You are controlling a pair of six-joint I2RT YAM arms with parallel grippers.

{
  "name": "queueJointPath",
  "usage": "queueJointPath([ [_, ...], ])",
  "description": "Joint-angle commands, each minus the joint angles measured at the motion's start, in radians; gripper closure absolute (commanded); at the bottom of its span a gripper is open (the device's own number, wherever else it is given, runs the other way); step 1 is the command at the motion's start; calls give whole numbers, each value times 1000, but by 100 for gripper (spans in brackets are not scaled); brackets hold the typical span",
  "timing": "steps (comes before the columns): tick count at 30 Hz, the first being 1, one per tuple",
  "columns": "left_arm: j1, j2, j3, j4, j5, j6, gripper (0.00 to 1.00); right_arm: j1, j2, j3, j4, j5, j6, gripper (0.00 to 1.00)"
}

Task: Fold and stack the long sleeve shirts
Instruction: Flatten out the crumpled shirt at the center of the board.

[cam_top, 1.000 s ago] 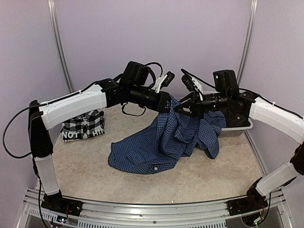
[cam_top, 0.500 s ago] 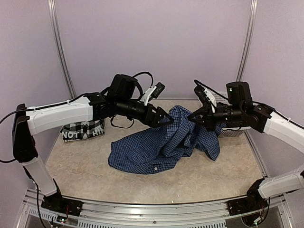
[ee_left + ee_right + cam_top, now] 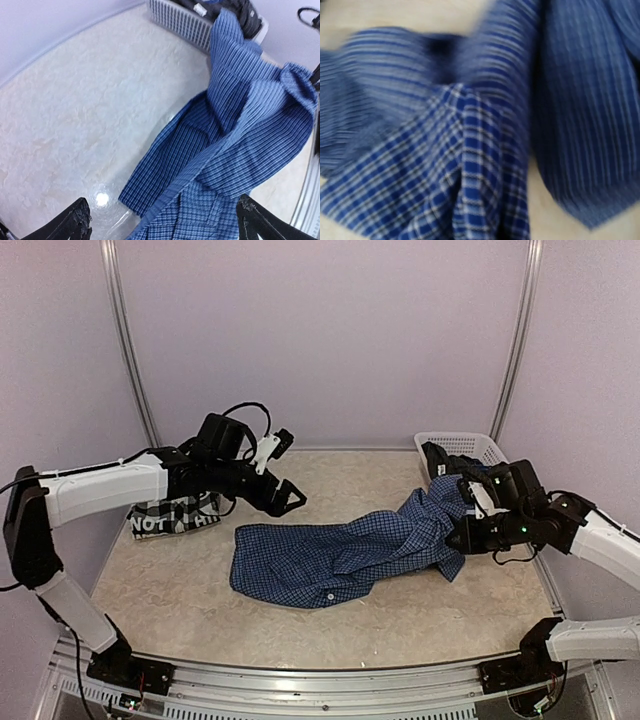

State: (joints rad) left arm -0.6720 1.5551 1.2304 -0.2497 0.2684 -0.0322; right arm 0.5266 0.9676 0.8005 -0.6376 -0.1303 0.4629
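table: beige, speckled | walls: plain lilac | left gripper: spread wide, empty | right gripper: clamped on blue shirt, crumpled mid-table

2 arms wear white shells, black joints, looping black cables.

A white slatted plastic basket sits at the far right corner of the beige, mottled worktop. Pale lilac walls close the scene in on three sides, with a slim metal pole at far left and a second pole at far right. A ribbed aluminium rail runs along the near edge.
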Motion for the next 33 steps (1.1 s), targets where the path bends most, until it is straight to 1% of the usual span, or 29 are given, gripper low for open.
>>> queueJointPath([
  [1, 25, 116, 6, -131, -58, 167, 4, -17, 9, -69, -62, 33, 142, 100],
  [4, 56, 154, -3, -165, 17, 225, 4, -29, 32, -88, -63, 30, 132, 100],
  [7, 59, 192, -1, -217, 76, 264, 4, -46, 41, -77, -53, 15, 117, 100],
  [12, 46, 216, -38, -227, 99, 288, 4, -76, 77, -36, -51, 4, 63, 100],
  [14, 43, 212, -43, -226, 128, 294, 5, -83, 98, -21, -43, -2, 45, 100],
  [16, 38, 190, -52, -212, 102, 294, 4, -89, 120, -7, -34, -12, 31, 100],
  [19, 38, 147, -60, -188, 104, 296, 4, -92, 149, 8, -19, -22, 15, 100],
  [22, 35, 112, -80, -165, 137, 308, 2, -95, 177, 29, -15, -29, -2, 100],
  [24, 21, 104, -91, -167, 117, 315, 1, -101, 189, 53, -18, -37, -19, 100],
  [28, -27, 149, -102, -199, -21, 327, 1, -132, 218, 113, -37, -54, -63, 100],
  [33, -89, 186, -111, -225, -128, 319, 1, -168, 271, 187, -64, -67, -128, 100],
])
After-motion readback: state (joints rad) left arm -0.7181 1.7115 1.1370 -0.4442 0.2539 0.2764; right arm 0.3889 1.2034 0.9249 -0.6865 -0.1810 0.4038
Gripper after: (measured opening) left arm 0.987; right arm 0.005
